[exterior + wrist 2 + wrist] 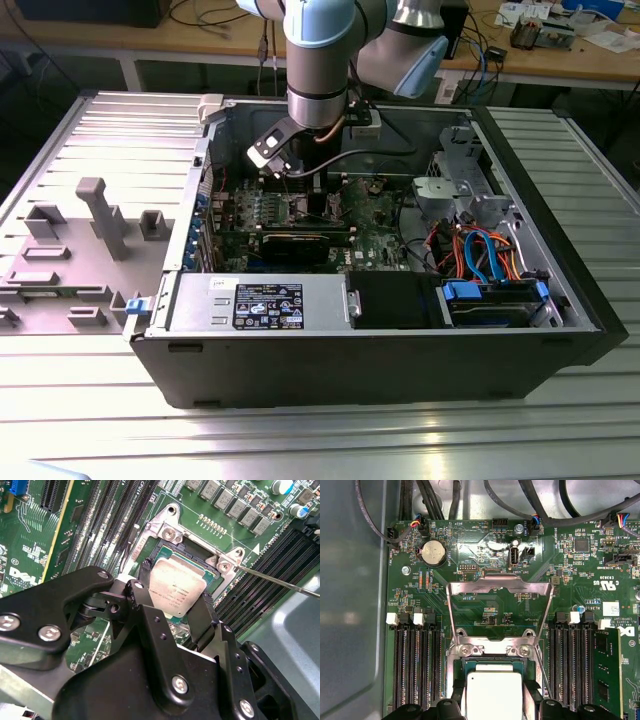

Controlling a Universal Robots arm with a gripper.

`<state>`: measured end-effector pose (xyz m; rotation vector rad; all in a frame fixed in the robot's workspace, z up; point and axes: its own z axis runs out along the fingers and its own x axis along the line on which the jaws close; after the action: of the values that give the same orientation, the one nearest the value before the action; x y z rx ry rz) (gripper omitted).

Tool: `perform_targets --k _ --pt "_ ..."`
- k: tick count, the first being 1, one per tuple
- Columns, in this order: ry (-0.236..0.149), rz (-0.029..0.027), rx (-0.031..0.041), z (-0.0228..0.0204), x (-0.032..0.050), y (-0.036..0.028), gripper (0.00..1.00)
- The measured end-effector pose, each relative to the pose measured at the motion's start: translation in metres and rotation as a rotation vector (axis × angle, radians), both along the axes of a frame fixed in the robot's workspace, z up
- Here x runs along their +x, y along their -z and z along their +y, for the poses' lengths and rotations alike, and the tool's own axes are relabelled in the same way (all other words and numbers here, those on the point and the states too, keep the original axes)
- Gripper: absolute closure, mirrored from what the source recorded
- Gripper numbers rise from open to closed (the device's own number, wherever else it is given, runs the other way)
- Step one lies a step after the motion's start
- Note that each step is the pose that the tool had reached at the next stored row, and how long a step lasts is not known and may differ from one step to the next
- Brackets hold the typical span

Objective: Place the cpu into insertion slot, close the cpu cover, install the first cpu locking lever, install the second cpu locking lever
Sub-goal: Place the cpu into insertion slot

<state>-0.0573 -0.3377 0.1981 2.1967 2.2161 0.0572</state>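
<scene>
claw [176, 586] tight around dull silver-grey square cpu [175, 581], at insertion slot [196, 556]

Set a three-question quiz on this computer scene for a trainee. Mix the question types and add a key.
1. Multiple choice: what does the end effector grip between its fingers?
A) a blue cable
B) the cpu
C) a screwdriver

2. True or false: the cpu cover is folded down flat over the insertion slot.

3. Fill in the blank: in the first wrist view, long black memory slots run along ____ sides of the insertion slot.

Key
1. B. The fingers sit against opposite edges of the chip, at the slot.
2. False. The cover stands swung open, away from the slot.
3. Both.
</scene>
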Motion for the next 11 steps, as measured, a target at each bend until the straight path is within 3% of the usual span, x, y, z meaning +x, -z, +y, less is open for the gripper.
perform_targets --k 11 --pt "0.000 0.0000 0.0000 0.0000 0.0000 0.0002 0.46"
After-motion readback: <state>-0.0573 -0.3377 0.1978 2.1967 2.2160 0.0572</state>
